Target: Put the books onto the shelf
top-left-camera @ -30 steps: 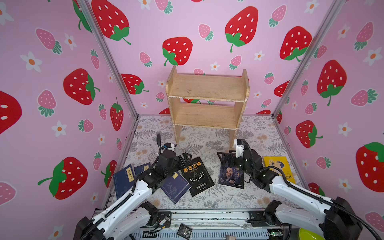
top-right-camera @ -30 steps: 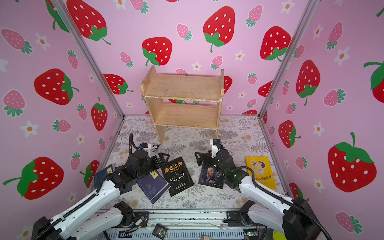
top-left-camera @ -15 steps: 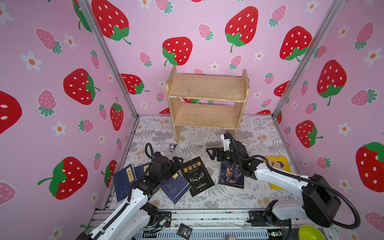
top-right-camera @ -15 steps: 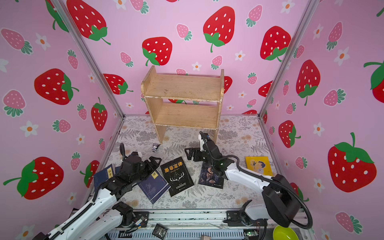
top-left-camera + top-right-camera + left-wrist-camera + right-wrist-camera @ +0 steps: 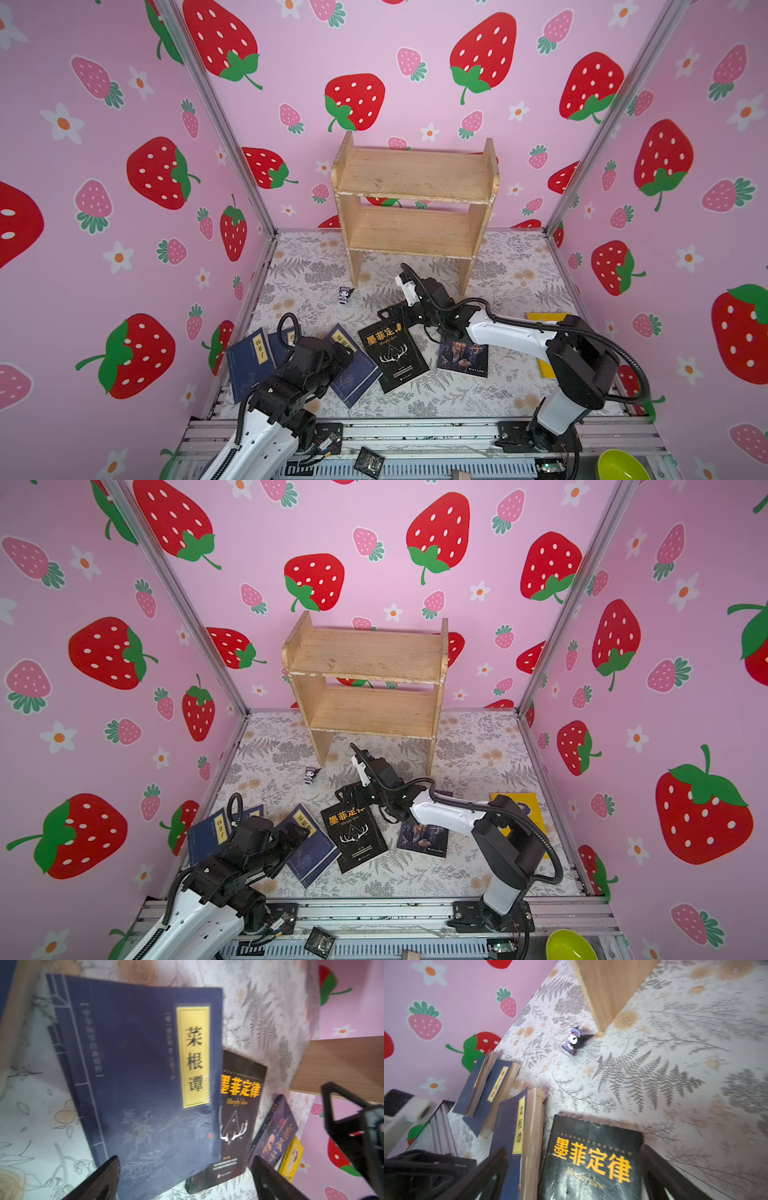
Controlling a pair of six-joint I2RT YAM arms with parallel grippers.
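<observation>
The wooden shelf [image 5: 415, 199] [image 5: 365, 679] stands empty at the back wall. The books lie flat on the floor. A black book with antlers [image 5: 392, 355] [image 5: 591, 1163] is in the middle. My right gripper [image 5: 395, 316] [image 5: 575, 1153] hangs open over its far edge, one finger on each side. My left gripper [image 5: 340, 353] [image 5: 185, 1167] is open above a navy book [image 5: 357, 374] [image 5: 135, 1074]. Two more navy books [image 5: 249, 361] lie further left. The old man's face book [image 5: 463, 357] and a yellow book [image 5: 523, 808] lie under my right arm.
A tiny dark figurine [image 5: 345, 294] [image 5: 575, 1040] stands by the shelf's left leg [image 5: 608, 991]. Pink strawberry walls close in three sides. A metal rail runs along the front edge, with a green bowl [image 5: 621, 465] beyond it at the right.
My right gripper has swung left from the old man's face book to the black book's far edge. My left arm has drawn back toward the front, over the navy book. Both stayed open.
</observation>
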